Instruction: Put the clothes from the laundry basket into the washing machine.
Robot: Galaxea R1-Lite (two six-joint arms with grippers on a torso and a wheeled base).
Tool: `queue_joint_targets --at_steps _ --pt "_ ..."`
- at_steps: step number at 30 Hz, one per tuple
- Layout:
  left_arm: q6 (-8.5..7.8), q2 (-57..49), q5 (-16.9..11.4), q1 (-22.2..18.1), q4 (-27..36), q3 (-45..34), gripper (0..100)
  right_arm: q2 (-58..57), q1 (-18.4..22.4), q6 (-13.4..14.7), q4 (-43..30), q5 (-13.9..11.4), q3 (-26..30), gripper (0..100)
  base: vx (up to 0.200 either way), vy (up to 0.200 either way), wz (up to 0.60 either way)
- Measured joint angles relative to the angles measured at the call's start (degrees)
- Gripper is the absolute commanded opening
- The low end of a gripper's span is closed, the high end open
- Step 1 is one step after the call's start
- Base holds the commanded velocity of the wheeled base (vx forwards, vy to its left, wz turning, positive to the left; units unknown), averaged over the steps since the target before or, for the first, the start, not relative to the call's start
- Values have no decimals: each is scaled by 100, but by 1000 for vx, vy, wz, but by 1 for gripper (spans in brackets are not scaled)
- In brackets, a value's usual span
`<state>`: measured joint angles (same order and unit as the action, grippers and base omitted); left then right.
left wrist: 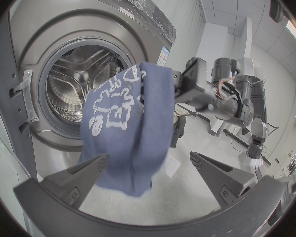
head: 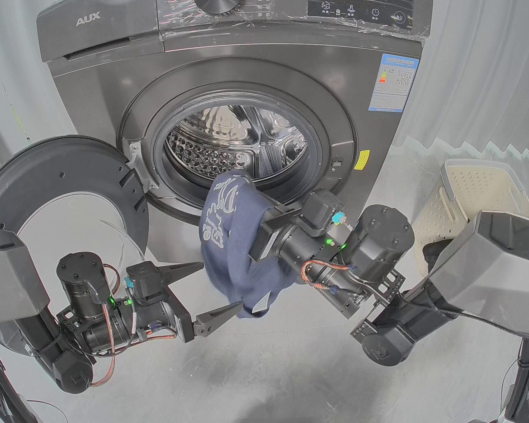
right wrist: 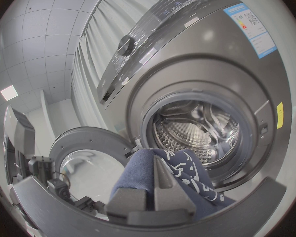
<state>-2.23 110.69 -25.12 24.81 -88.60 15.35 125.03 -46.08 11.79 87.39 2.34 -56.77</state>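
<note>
A navy garment (head: 236, 236) with white print hangs from my right gripper (head: 254, 194), which is shut on its top fold just below the open drum (head: 235, 139) of the grey washing machine (head: 229, 77). In the right wrist view the fingers (right wrist: 166, 185) pinch the cloth (right wrist: 190, 178) before the drum mouth (right wrist: 194, 134). My left gripper (head: 208, 292) stands open low at the left, its tips beside the garment's lower hem. The left wrist view has the garment (left wrist: 131, 125) hanging between and beyond the open fingers (left wrist: 88, 168). The cream laundry basket (head: 482, 201) stands at the right.
The machine's round door (head: 59, 189) is swung open to the left, close behind my left arm. Grey floor (head: 276, 371) lies in front of the machine. White curtains (head: 488, 60) hang behind.
</note>
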Motion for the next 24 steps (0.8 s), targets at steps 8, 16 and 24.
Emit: queue_joint_targets --at_steps 8,16,24 --pt "139 39 85 21 -5 265 100 157 -358 6 0 15 2 0 0 0 0" --pt "141 111 123 2 -7 344 100 184 -678 26 11 219 40 0 0 0 0" --pt "152 304 349 -105 -7 516 100 50 -951 82 71 299 410 0 0 0 0"
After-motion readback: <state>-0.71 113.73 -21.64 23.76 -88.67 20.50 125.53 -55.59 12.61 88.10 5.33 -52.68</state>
